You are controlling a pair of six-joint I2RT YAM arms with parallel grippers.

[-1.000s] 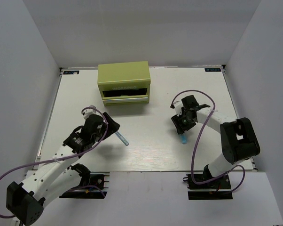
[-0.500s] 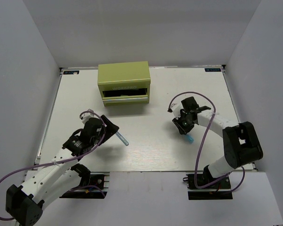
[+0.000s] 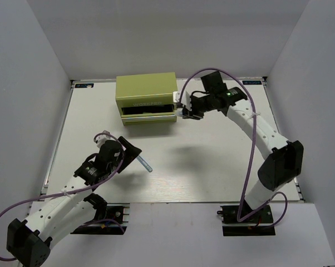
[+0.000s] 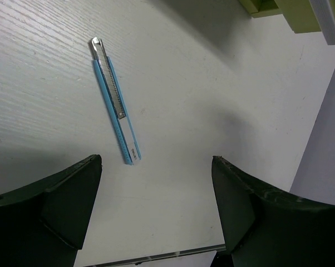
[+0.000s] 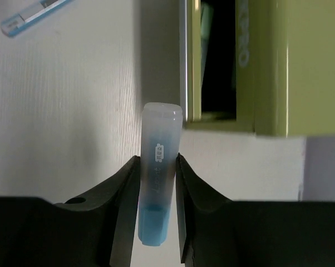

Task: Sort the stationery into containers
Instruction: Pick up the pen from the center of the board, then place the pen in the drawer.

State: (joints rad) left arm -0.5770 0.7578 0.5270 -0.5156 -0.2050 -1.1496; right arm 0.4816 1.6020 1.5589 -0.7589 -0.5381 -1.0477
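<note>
The olive-green cabinet [image 3: 145, 94] stands at the back of the table with one front drawer [image 3: 148, 115] pulled open. My right gripper [image 3: 185, 110] is shut on the light blue pen [image 5: 156, 167] and holds it just right of the drawer's end. In the right wrist view the pen tip lies close to the open drawer [image 5: 217, 55]. The thin blue stick [image 3: 144, 163] lies flat on the table and also shows in the left wrist view [image 4: 114, 100]. My left gripper [image 3: 132, 151] is open and empty, just behind this stick. The orange-capped pen is out of view, and a mint green pen shows inside the open drawer.
White walls close in the table on the left, back and right. The cabinet's corner [image 4: 292, 14] shows at the top right of the left wrist view. The table's left edge shows at the bottom of that view.
My right arm has carried the light blue pen from the right-middle of the table up and left to the cabinet's open drawer. The left arm has barely moved.
</note>
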